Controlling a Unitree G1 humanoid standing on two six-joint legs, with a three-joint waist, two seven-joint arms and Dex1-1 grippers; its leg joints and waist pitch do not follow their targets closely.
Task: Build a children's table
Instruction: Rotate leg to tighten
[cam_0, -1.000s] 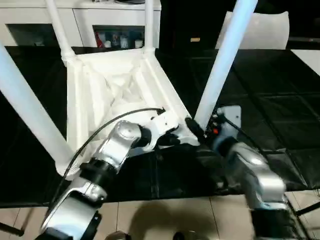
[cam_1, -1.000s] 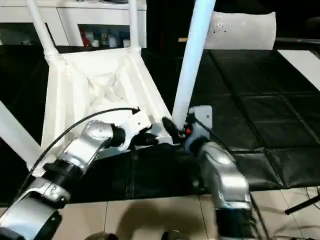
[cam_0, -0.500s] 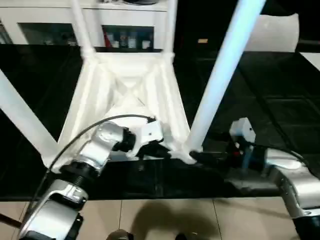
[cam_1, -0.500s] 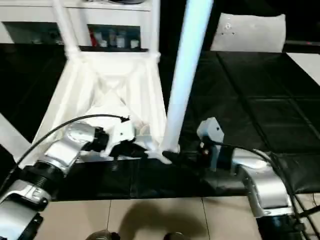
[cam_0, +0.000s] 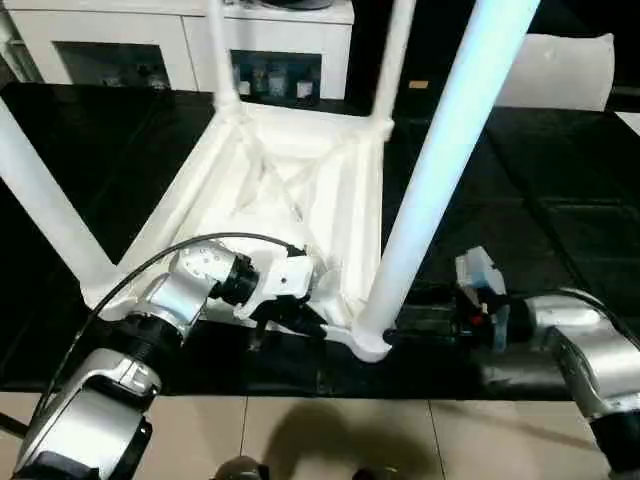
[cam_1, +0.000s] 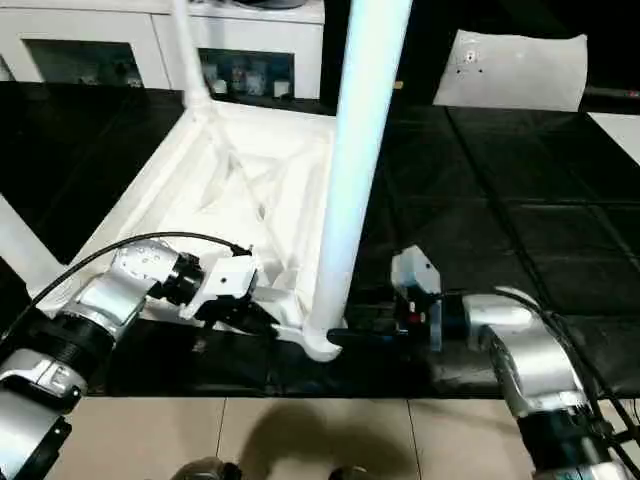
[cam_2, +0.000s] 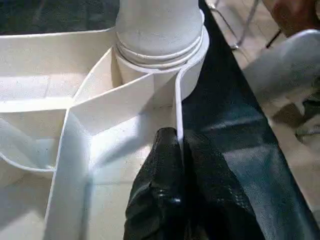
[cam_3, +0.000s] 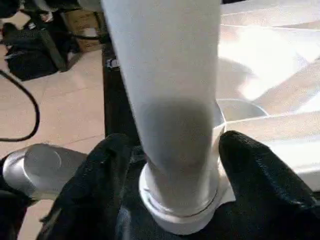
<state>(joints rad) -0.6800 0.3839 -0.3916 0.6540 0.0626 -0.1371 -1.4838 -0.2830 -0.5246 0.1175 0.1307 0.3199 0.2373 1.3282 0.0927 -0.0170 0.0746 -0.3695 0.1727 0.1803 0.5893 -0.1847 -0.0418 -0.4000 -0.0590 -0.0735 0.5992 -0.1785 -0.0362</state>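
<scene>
The children's table lies upside down on a black mat, its ribbed top (cam_0: 290, 190) facing up. Legs stand in the corner sockets: a near one (cam_0: 440, 160), a left one (cam_0: 45, 200) and two far ones (cam_0: 222, 50). My left gripper (cam_0: 315, 325) is shut on the thin front rim (cam_2: 176, 115) of the top, just beside the near leg's socket (cam_2: 160, 45). My right gripper (cam_1: 340, 335) reaches in from the right at the foot of the near leg (cam_3: 175, 115), with one black finger (cam_3: 105, 170) on each side of it.
White cabinets with glass doors (cam_0: 150, 40) stand along the back. A flat white panel (cam_0: 555, 70) leans at the back right. The black mat (cam_0: 540, 180) stretches to the right, and beige floor tiles (cam_0: 300, 440) begin at its front edge.
The camera has shifted. My right gripper is still at the foot of the leg, and the table has moved along with both grippers. The left gripper has kept its hold on the rim.
</scene>
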